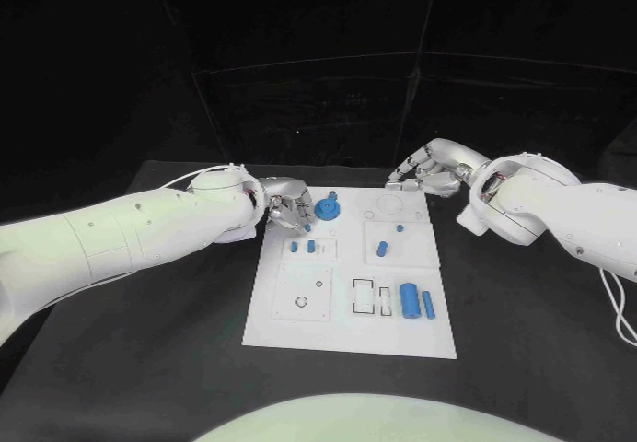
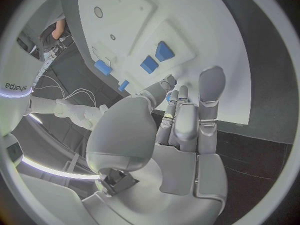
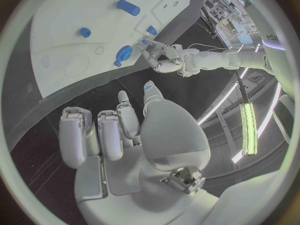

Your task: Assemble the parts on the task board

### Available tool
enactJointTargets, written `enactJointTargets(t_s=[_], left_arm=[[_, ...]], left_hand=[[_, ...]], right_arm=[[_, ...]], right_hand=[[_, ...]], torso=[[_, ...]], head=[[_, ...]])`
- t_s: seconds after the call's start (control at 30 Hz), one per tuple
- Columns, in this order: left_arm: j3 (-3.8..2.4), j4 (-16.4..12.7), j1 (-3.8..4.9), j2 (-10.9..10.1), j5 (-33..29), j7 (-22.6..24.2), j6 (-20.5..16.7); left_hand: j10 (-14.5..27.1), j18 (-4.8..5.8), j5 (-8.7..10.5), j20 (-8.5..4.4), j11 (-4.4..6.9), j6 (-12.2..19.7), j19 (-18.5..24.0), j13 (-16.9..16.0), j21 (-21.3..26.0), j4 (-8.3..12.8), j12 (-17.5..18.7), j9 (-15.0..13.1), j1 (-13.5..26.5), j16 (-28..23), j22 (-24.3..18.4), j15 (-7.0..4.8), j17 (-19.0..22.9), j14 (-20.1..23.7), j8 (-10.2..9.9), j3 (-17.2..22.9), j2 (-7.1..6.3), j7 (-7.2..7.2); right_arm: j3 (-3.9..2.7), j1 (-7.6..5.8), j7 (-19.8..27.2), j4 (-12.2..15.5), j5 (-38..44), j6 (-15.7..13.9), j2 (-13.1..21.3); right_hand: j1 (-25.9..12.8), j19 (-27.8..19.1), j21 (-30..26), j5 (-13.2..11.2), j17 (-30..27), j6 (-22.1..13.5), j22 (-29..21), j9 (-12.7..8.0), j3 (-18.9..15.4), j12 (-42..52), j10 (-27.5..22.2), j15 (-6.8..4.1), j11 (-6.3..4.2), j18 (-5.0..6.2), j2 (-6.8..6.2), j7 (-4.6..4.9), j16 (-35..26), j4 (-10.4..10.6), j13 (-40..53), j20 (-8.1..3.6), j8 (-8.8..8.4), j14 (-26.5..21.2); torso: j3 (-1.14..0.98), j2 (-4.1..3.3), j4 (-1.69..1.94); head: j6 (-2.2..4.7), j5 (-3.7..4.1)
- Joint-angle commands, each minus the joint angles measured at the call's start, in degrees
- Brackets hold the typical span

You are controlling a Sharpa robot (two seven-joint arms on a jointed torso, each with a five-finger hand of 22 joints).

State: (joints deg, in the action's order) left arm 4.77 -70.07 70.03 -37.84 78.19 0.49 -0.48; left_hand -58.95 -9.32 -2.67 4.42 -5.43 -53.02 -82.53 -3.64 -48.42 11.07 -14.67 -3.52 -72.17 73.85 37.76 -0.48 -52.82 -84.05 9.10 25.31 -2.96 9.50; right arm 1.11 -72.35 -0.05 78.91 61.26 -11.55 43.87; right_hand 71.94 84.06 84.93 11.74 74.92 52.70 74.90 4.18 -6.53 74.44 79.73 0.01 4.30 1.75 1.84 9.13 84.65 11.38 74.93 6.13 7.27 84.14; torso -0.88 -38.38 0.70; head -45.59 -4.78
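Black desk [image 1: 159,368] carries a white board [image 1: 348,327] with small blue parts [image 1: 409,300], likely light, rigid, best pinched by their sides; left hand curls over the board's left side, fingertips at a small blue peg, right hand curls empty beside the board.

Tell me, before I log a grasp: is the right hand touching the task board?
Apart. The head view shows the right hand beyond the task board's far edge, raised well above the table.
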Motion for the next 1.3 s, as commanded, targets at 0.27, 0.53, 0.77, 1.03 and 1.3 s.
enactJointTargets(t_s=[0.27,0.53,0.77,1.03,1.3], left_arm=[[-0.04,-0.3,0.06,-0.4,-0.2,-0.5,-0.1],[-0.12,-0.8,0.07,-2.4,-1.0,0.1,-1.0],[-0.20,-1.3,0.30,-5.1,-18.9,6.2,-9.6],[-0.10,-3.0,0.43,-7.3,-56.9,20.5,-14.2],[0.03,-5.3,0.43,-8.2,-70.0,27.7,-9.5]], left_hand=[[1.0,0.68,-0.11,0.49,-0.22,1.2,0.2,-0.1,0.0,0.5,0.5,-0.1,0.0,-0.1,0.0,0.52,0.3,0.2,-0.8,-0.2,-0.71,0.00],[1.1,0.68,-0.12,0.52,-0.27,1.1,0.3,-0.1,-0.1,0.6,0.5,-0.2,-0.2,-0.1,0.1,0.55,0.4,0.2,-0.9,-0.2,-0.63,0.03],[0.6,-0.34,-0.14,0.85,-0.76,-2.7,2.2,-0.2,5.6,0.1,0.0,-0.8,-0.1,-2.5,-6.5,0.93,5.3,1.6,0.8,0.6,1.12,0.95],[2.2,-0.84,-0.13,1.76,-1.49,-2.6,7.5,-0.1,11.0,-1.1,0.0,-0.3,1.3,-14.8,-9.9,1.64,25.5,10.0,0.4,1.4,2.26,1.64],[2.6,-0.95,-0.13,2.17,-1.65,-2.6,9.0,-0.2,12.5,-1.7,-0.6,-0.4,2.1,-16.0,-10.8,1.92,26.9,12.0,0.4,1.2,2.95,1.75]], right_arm=[[-0.04,-0.10,-0.4,0.0,0.1,0.0,0.1],[-0.04,-0.10,-3.0,-0.2,4.8,1.4,0.6],[0.00,0.02,-2.8,0.7,14.9,1.4,2.0],[0.16,1.12,-3.6,2.2,26.4,0.7,3.2],[0.21,3.13,-4.7,2.6,32.4,1.3,2.2]], right_hand=[[0.7,-0.5,-0.6,0.3,4.2,-0.4,3.3,-0.1,-0.5,-0.4,-0.7,-0.22,-0.09,0.87,0.39,0.04,-0.6,0.0,-0.1,-0.17,0.28,3.5],[9.5,-5.6,-6.4,0.7,-9.4,0.3,-6.9,0.1,-0.1,-31.1,-21.0,-0.80,-0.55,2.94,1.35,-0.31,-10.5,-3.7,-26.7,-0.71,0.85,-0.5],[15.6,-5.5,-8.2,0.6,-16.4,3.3,-9.0,-0.1,1.8,-51.5,-23.1,-0.50,0.26,3.20,0.78,-0.08,-17.0,-5.4,-46.2,-0.41,1.04,-0.6],[17.1,-4.9,-8.2,-1.0,-17.2,4.0,-8.7,-0.4,3.3,-57.1,-21.0,-0.28,0.15,3.10,-0.15,-0.60,-17.9,-5.9,-54.8,-0.32,-0.32,-0.1],[16.9,-5.3,-9.0,-2.3,-18.4,3.7,-9.8,-0.3,3.6,-59.6,-20.8,0.00,0.57,3.29,-0.82,-0.50,-19.1,-5.7,-59.3,0.00,-1.70,-0.2]], torso=[[0.05,0.03,0.09],[0.05,0.03,0.07],[0.06,0.12,0.06],[0.07,0.07,-0.11],[0.08,0.01,0.06]], head=[[-0.04,0.05],[0.03,0.16],[0.34,0.82],[0.74,2.20],[0.84,2.54]])
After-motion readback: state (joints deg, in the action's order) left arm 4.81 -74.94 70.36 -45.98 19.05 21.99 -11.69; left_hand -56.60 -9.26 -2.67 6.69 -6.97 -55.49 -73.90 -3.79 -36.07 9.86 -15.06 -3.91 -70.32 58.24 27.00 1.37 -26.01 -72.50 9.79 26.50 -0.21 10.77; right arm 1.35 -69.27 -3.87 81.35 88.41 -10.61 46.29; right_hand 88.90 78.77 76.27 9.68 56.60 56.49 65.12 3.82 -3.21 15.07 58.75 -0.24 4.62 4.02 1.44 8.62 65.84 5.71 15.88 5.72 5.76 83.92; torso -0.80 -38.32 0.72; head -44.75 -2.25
